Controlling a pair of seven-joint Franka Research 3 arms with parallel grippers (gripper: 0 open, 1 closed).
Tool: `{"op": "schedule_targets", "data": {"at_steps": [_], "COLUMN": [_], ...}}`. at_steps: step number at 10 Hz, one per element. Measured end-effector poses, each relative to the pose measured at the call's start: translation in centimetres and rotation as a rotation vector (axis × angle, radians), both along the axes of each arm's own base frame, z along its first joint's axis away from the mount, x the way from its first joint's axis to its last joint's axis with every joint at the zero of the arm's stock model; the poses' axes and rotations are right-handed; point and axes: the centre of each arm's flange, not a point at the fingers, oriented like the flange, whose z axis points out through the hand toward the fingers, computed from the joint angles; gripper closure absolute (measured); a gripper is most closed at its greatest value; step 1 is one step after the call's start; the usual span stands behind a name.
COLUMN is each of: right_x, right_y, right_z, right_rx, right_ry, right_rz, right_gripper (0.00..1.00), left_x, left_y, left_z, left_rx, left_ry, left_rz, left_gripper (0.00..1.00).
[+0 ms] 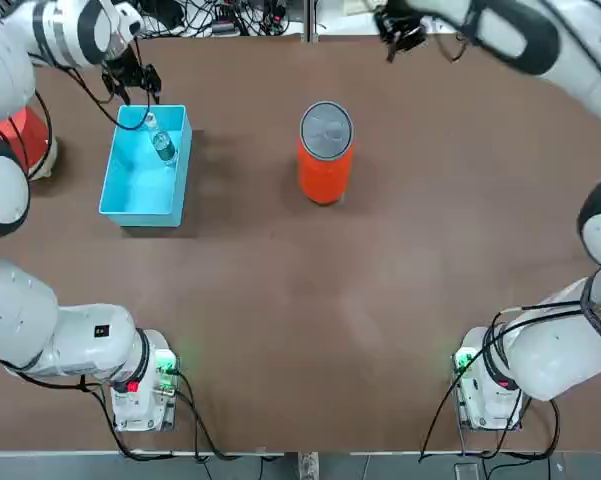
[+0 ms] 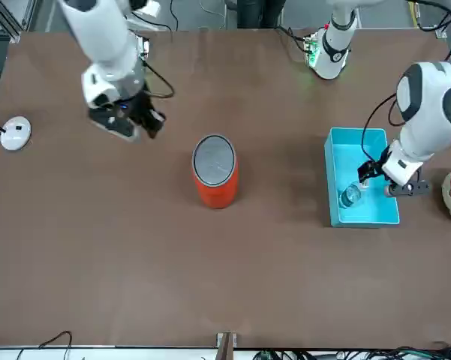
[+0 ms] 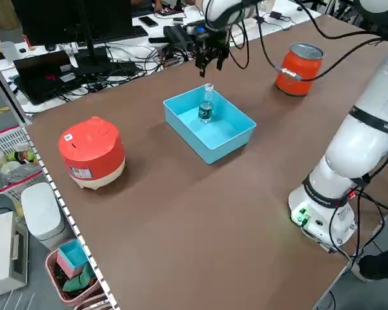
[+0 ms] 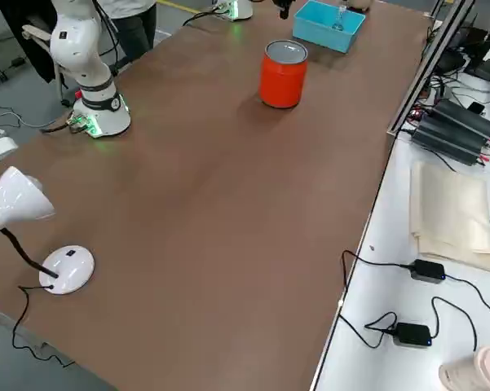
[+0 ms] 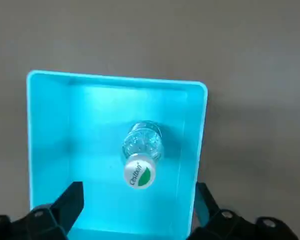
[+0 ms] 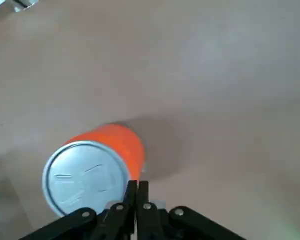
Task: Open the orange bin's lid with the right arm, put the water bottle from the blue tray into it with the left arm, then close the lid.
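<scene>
The orange bin (image 1: 324, 168) stands upright mid-table with its grey lid (image 1: 326, 130) lying flat on top. The blue tray (image 1: 130, 185) sits to its left, and the water bottle (image 1: 162, 146) stands in the tray's far end. My left gripper (image 5: 139, 206) hangs open above that end, its fingers (image 5: 72, 199) spread wide on either side of the bottle's white cap (image 5: 139, 173), well above it. My right gripper (image 6: 137, 194) is shut with nothing in it; it hovers to the right of the bin (image 6: 92, 167), clear of the lid.
A red dome-shaped cooker (image 3: 91, 151) stands at the table's left edge beside the tray. A white desk lamp's base (image 2: 16, 133) sits on the right side. Both arm bases (image 1: 145, 385) stand along the near edge.
</scene>
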Motion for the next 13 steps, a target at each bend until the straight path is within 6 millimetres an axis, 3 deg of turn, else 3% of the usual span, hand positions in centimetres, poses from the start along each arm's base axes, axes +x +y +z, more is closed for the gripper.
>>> {"op": "schedule_targets", "data": {"at_steps": [3,4,5,6,7,8,10,13], "right_x": [-1.3,-1.6,-1.7,-1.5,-1.3,-1.4,-1.0,-0.7], "right_y": [7.4,8.9,9.8,10.4,10.9,11.5,12.5,13.2], "right_z": [-6.0,-7.5,-8.7,-9.7,-10.5,-11.4,-13.6,-16.2], "right_rx": [0.016,0.017,0.021,0.028,0.031,0.028,0.03,0.022], "right_ry": [-0.008,-0.008,-0.014,-0.022,-0.029,-0.038,-0.053,-0.058], "right_rz": [-0.038,-0.035,-0.033,-0.036,-0.035,-0.034,-0.03,-0.022], "right_gripper": [0.95,0.95,0.95,0.94,0.94,0.94,0.94,0.94], "left_x": [-0.5,-0.3,-0.2,-0.2,-0.1,0.0,-0.1,0.1], "left_y": [0.1,0.2,0.2,0.2,0.3,0.3,0.5,1.3], "left_z": [-4.4,-5.4,-6.0,-6.1,-6.0,-5.8,-5.0,0.7], "left_rx": [-0.007,-0.008,-0.006,-0.002,0.0,0.0,0.003,0.014], "left_ry": [-0.014,-0.009,-0.007,-0.009,-0.011,-0.014,0.007,0.036], "left_rz": [0.001,0.002,-0.001,-0.006,-0.006,-0.006,-0.002,0.014], "left_gripper": [0.09,0.18,0.33,0.4,0.47,0.6,0.62,0.62]}}
